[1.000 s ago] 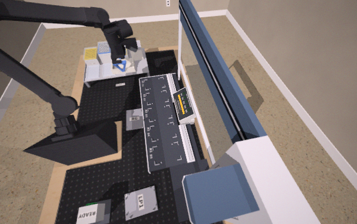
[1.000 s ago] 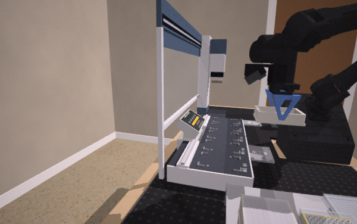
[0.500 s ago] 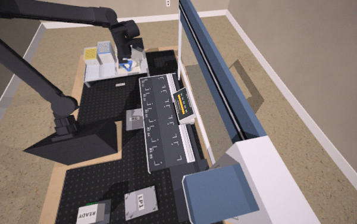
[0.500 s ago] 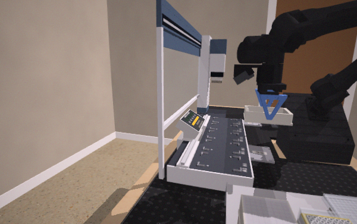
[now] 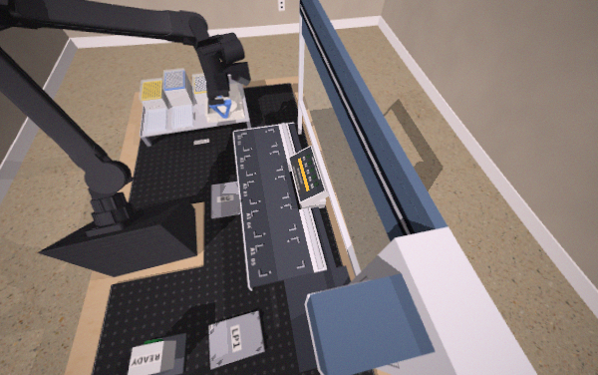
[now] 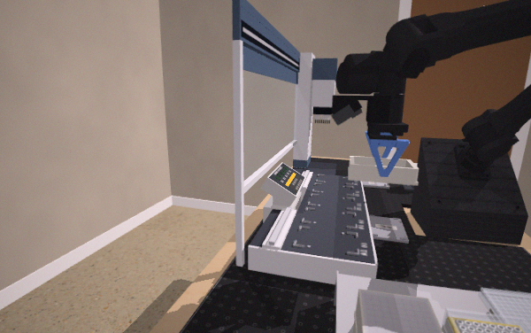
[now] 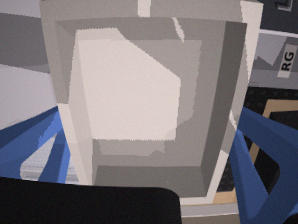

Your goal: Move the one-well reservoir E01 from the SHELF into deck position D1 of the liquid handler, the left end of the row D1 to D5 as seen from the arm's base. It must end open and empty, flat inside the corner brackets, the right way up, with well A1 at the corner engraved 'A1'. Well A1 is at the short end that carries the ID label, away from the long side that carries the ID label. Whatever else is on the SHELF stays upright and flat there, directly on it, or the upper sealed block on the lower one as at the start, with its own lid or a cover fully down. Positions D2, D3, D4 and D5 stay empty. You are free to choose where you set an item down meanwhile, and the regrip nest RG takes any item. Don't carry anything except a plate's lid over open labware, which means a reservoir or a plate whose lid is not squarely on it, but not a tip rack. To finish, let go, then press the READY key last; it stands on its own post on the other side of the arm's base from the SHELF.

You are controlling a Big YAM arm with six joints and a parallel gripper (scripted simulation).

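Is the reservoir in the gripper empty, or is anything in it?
Empty. The wrist view looks straight into the open reservoir: bare pale floor and walls, no lid, nothing inside. The gripper holds it level in the air.
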